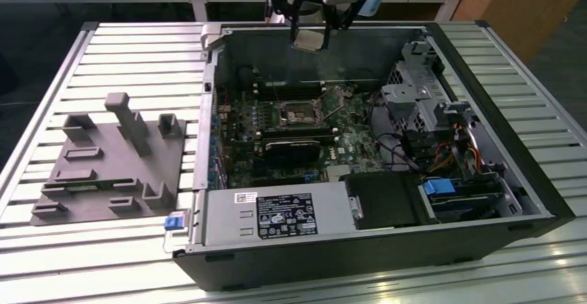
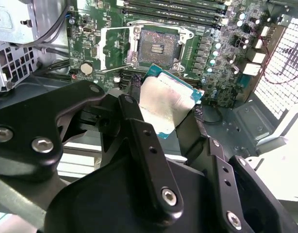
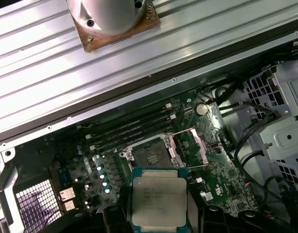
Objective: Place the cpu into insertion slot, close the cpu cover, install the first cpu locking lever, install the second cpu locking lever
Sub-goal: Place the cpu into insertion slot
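Just a flat, silver-grey cpu (image 3: 158, 201)

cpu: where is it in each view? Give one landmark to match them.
Exterior view: cpu held in the gripper, over the computer case's far wall.
Second wrist view: cpu tilted, silver top catching light, in the gripper.
First wrist view: cpu flat, green-edged.
Shared landmark: the insertion slot, empty, on the green board.

The slatted metal tabletop (image 1: 137, 56) under me is carrying an open computer case (image 1: 367, 256) on the exterior view's right, with a grey moulded fixture (image 1: 101, 173) sitting just beside it on the exterior view's left.
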`<state>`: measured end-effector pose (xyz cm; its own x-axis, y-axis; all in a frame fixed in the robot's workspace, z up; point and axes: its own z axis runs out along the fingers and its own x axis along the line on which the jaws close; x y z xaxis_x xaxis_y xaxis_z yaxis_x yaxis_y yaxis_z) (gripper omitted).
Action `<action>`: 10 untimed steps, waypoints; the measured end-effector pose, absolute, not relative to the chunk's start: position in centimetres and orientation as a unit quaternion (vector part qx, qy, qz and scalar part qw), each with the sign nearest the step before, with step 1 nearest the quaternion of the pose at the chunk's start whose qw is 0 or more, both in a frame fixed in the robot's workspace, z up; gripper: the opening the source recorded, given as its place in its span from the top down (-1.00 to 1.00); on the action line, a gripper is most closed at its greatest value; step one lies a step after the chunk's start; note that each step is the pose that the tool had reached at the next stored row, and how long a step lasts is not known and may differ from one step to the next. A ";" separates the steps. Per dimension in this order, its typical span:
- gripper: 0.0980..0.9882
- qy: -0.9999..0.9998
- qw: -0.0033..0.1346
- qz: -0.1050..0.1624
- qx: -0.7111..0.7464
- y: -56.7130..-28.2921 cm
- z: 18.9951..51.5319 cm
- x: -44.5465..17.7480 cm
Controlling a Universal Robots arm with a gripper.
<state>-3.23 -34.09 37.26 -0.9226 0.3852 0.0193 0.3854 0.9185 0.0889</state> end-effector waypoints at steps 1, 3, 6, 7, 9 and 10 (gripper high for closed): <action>0.00 -0.979 0.001 -0.046 -0.199 -34.1 37.3 -3.2; 0.00 -0.978 0.000 -0.046 -0.203 -34.1 37.3 -3.2; 0.00 -0.977 0.000 -0.046 -0.209 -34.1 37.3 -3.2; 0.00 -0.976 0.000 -0.046 -0.211 -34.1 37.3 -3.2; 0.00 -0.976 0.000 -0.046 -0.215 -34.1 37.3 -3.2; 0.00 -0.975 0.000 -0.046 -0.217 -34.1 37.3 -3.2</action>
<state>-3.23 -34.09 37.25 -0.9057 0.4235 0.0193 0.4234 0.9016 0.0889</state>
